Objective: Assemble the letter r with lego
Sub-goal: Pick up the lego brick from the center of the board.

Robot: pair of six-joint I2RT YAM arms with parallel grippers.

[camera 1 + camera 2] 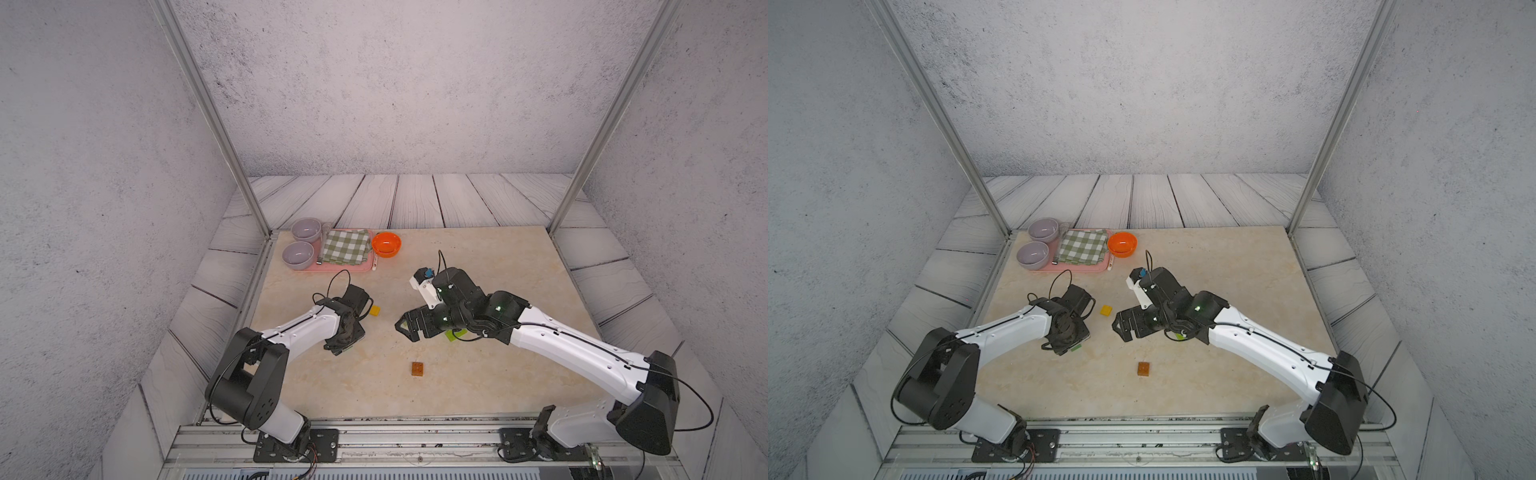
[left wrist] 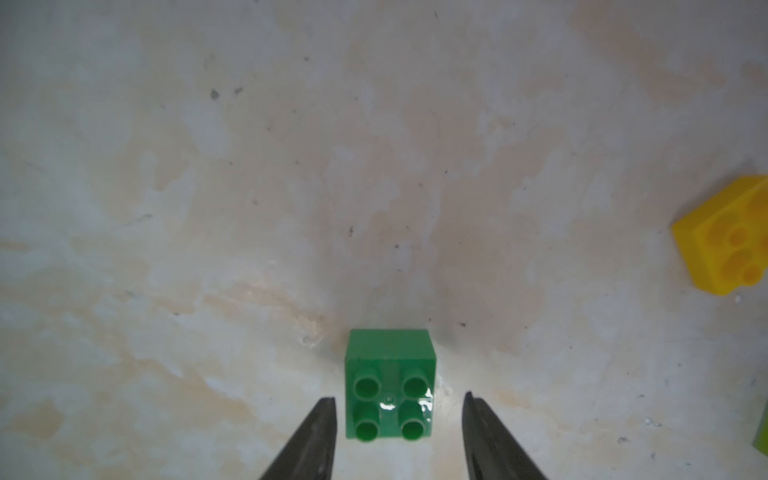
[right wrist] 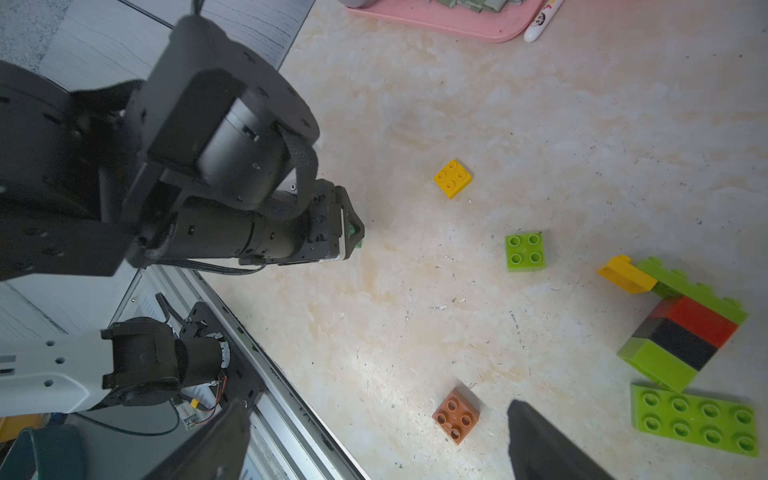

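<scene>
A dark green lego brick (image 2: 390, 386) sits studs-up on the table between the fingers of my left gripper (image 2: 401, 399), which is open, with a gap on each side of the brick. In both top views that gripper (image 1: 345, 345) (image 1: 1069, 347) points down at the table. A yellow brick (image 1: 375, 310) (image 3: 453, 178) lies just beyond it. My right gripper (image 1: 405, 328) (image 3: 378, 405) hovers wide open and empty. Below it lie a brown brick (image 3: 456, 415), a lime square brick (image 3: 524, 251), a lime plate (image 3: 696, 419) and a joined stack (image 3: 685, 328) of lime, red, black and yellow bricks.
At the back left a pink tray (image 1: 332, 267) holds two grey bowls (image 1: 298, 253) and a checked cloth (image 1: 347, 246). An orange bowl (image 1: 386, 244) and a white pen (image 1: 375, 262) lie beside it. Metal posts (image 1: 257, 208) stand at the table's back corners.
</scene>
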